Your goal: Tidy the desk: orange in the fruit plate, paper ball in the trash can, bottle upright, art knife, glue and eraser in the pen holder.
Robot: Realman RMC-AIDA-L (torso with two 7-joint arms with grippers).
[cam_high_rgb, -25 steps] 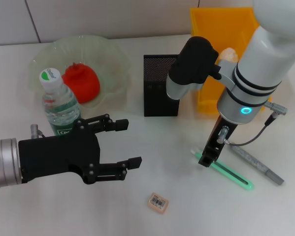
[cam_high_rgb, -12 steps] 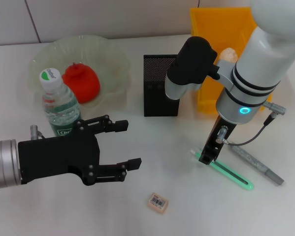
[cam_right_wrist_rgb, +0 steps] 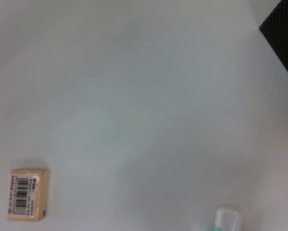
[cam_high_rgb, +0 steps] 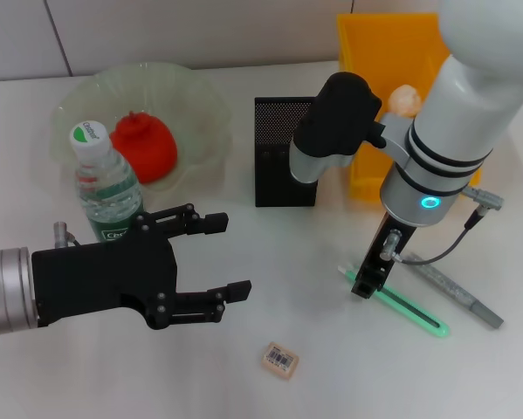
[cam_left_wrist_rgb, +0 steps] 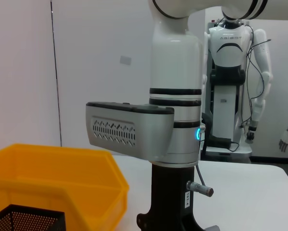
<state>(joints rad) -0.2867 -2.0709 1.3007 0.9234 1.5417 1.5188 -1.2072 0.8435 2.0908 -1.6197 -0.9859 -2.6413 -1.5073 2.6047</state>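
My right gripper (cam_high_rgb: 364,285) points down at the far end of a green glue stick (cam_high_rgb: 399,305) lying on the table. A grey art knife (cam_high_rgb: 454,291) lies just right of it. A tan eraser (cam_high_rgb: 279,360) with a barcode lies at the front centre and also shows in the right wrist view (cam_right_wrist_rgb: 27,194). My left gripper (cam_high_rgb: 230,255) is open and empty at the front left. The bottle (cam_high_rgb: 105,187) stands upright. The orange (cam_high_rgb: 144,147) sits in the fruit plate (cam_high_rgb: 204,105). The paper ball (cam_high_rgb: 405,98) is in the yellow trash can (cam_high_rgb: 375,44).
The black mesh pen holder (cam_high_rgb: 277,166) stands between the plate and the trash can, partly behind my right arm. A grey cable (cam_high_rgb: 444,244) hangs from the right wrist. The left wrist view shows my right arm (cam_left_wrist_rgb: 176,125) and the trash can (cam_left_wrist_rgb: 52,178).
My right gripper has closed further over the glue stick. The left arm and the objects have not moved.
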